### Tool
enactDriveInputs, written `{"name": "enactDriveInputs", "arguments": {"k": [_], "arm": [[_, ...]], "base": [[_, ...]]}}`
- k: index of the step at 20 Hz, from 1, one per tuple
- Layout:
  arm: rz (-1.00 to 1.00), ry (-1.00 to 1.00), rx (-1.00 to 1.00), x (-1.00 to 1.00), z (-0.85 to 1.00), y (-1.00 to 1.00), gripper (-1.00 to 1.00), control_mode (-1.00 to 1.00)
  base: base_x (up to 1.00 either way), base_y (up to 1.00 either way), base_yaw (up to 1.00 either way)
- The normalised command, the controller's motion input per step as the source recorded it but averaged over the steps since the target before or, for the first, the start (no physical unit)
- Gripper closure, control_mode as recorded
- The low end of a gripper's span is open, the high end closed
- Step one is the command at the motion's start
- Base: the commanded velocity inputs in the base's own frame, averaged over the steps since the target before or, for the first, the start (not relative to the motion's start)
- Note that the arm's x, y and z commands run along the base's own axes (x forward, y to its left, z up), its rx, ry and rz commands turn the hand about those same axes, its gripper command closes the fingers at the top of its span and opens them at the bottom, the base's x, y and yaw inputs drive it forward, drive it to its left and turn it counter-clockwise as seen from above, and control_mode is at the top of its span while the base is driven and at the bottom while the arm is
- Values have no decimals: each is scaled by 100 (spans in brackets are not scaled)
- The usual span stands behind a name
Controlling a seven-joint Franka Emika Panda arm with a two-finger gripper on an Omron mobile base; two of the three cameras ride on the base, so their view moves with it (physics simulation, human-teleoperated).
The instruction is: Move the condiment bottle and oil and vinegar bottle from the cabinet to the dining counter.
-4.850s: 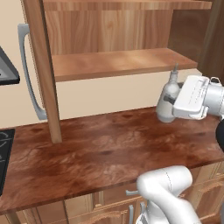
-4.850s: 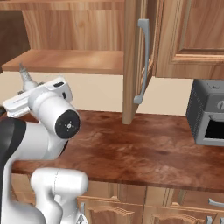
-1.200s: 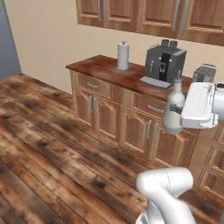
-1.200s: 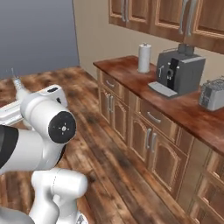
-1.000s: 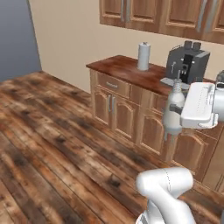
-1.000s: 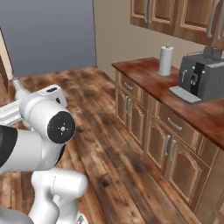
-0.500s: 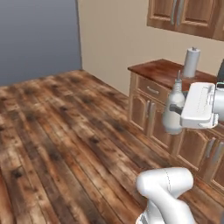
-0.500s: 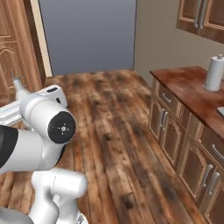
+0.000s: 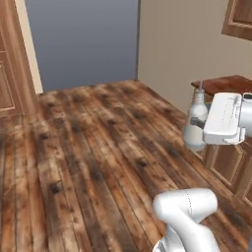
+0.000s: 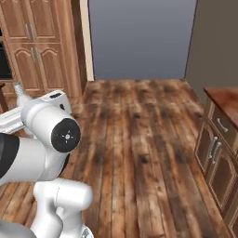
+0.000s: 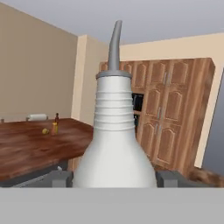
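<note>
Carrying step: keep the oil bottle (image 11: 114, 144) upright in the gripper (image 9: 197, 129), whose jaws pinch its rounded body at both sides, and avoid jolts while the base turns toward the dining counter (image 11: 26, 146) at the hand view's left. A small dark sauce bottle (image 11: 56, 118) already stands there. Plank floor (image 9: 88, 162) lies open ahead; tall wooden cupboards (image 11: 164, 118) stand at the left.

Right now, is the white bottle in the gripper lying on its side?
No. The white bottle stands upright between the fingers of the gripper, spout pointing straight up in the hand view.
</note>
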Motion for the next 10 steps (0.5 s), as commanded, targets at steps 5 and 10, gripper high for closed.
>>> {"name": "enactDriveInputs", "arguments": {"k": [5, 10], "arm": [[0, 0, 0, 0, 0, 0, 100, 100], [0, 0, 0, 0, 0, 0, 100, 100]], "base": [[51, 22, 38], [54, 8, 37]]}}
